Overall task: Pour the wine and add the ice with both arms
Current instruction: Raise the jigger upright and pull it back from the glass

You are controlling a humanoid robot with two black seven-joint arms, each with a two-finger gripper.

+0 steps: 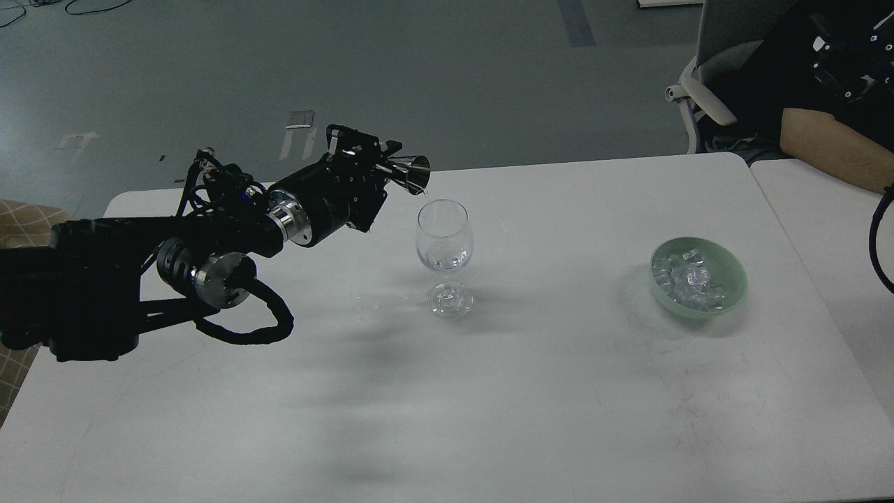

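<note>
White tabletop (489, 391) fills most of my head view, matte and faintly scuffed, with soft grey shadows lying across its middle. A second table (831, 230) butts against its right edge. Behind them runs a grey-green floor (447, 70) with pale tape marks (299, 133), and a grey chair (705, 91) stands at the upper right, beside a person's bare forearm (831, 150).

My left gripper (383, 166) pinches a small metal jigger (412, 173), tipped on its side. The jigger's mouth sits just above the rim of the wine glass (445, 241), which stands upright directly below and slightly right of the fingertips, a little clear liquid in its bowl. Ice (688, 279) lies heaped in a pale green bowl (733, 276) well to the right of those fingers, past the glass, on the same tabletop. My right arm shows only as a dark cable (876, 237) at the right edge; its fingers are out of sight.
</note>
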